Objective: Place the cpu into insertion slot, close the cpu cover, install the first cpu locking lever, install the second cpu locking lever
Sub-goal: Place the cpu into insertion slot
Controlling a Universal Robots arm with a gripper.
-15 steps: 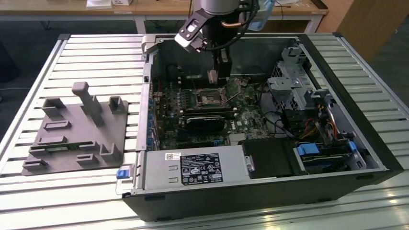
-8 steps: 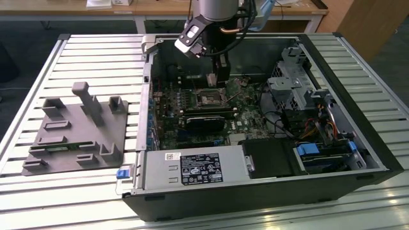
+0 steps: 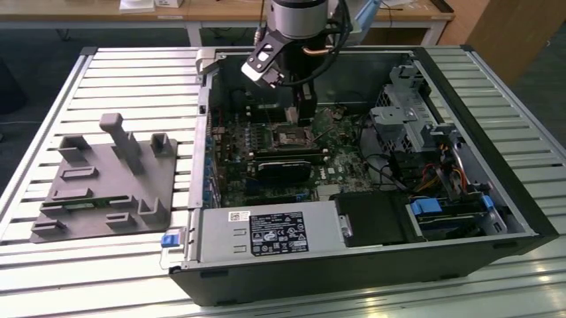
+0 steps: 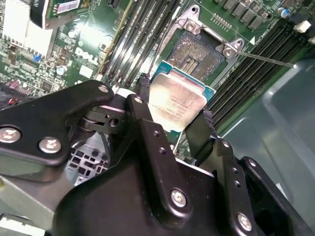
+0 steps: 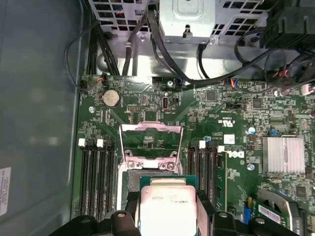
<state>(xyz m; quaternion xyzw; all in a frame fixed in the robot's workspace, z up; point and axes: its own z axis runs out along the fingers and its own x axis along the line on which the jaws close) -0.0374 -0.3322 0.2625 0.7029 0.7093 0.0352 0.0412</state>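
Note:
My gripper [image 4: 174,101] is shut on the cpu [image 4: 178,98], a flat square chip with a dull silvery face, held by two opposite edges between the black fingers [image 4: 142,86]. The cpu [image 5: 167,204] hangs a little above the green motherboard, partly over the insertion slot [image 5: 129,181] and offset from its dark centre [image 4: 197,51]. The cpu cover [image 5: 151,128], a thin silvery frame, stands swung open beyond the socket. A thin locking lever [image 4: 268,60] sticks out beside the socket. In the exterior view the gripper [image 3: 303,116] is down inside the open computer case, just above the socket [image 3: 292,137].
Memory slots [image 5: 96,177] flank the socket on both sides. A finned heatsink [image 5: 283,155], cables and a drive cage [image 3: 407,112] crowd the case. The power supply [image 3: 265,232] sits at the case front. A grey fixture plate [image 3: 106,179] lies on the slatted table.

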